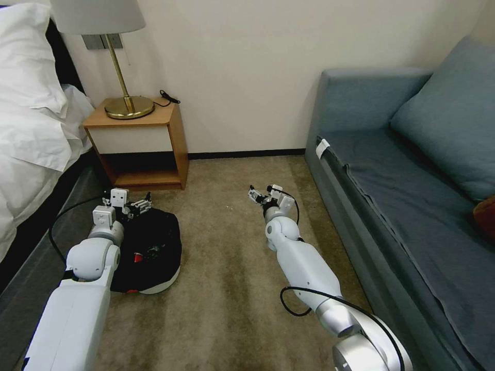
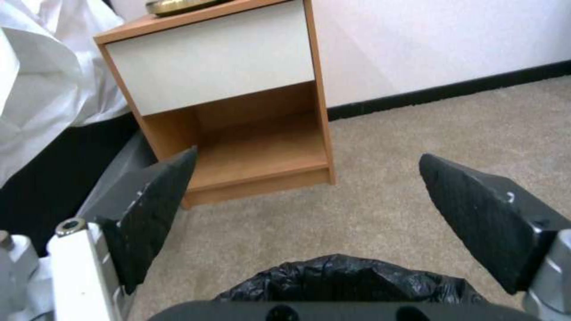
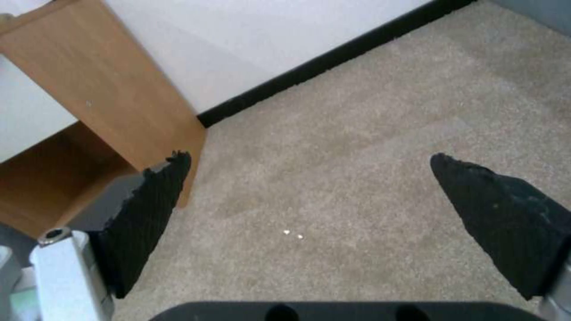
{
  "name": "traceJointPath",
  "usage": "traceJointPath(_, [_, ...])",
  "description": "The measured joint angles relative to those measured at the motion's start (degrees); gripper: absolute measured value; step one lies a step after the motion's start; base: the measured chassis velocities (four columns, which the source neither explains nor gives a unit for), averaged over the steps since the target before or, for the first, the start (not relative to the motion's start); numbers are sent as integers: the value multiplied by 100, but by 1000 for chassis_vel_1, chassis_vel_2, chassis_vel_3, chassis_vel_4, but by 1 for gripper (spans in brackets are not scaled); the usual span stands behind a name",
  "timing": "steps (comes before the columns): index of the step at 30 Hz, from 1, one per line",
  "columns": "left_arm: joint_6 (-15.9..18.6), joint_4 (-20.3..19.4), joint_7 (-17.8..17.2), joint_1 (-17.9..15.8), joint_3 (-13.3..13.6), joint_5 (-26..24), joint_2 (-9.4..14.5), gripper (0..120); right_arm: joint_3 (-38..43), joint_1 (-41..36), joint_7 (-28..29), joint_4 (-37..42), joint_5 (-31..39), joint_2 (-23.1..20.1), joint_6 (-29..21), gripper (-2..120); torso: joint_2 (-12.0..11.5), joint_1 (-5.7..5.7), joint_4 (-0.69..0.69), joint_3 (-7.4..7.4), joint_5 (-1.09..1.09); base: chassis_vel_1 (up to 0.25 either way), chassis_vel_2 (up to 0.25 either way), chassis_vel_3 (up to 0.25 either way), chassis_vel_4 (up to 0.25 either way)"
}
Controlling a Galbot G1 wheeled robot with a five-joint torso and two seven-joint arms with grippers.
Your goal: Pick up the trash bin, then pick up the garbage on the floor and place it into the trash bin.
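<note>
Trash bin, lower left: light, rigid rim, slippery liner; grasp rim. Left gripper agape above; right gripper agape, idle.

Both arms extended forward; left tool agape, right tool agape.

No readable writing anywhere in this bedroom corner.

A small white tag sits on the far-left corner of the sofa seat, but nothing on it can be made out. Something red shows inside the trash bin, and any print on it is too small to read.
</note>
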Motion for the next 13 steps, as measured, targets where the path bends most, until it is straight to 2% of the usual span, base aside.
traceJointPath(13, [4, 0, -5, 3, -4, -4, 2, 100, -8, 7, -1, 3, 6, 0, -9, 100, 0, 0, 0, 0, 0, 0, 0, 0, 0])
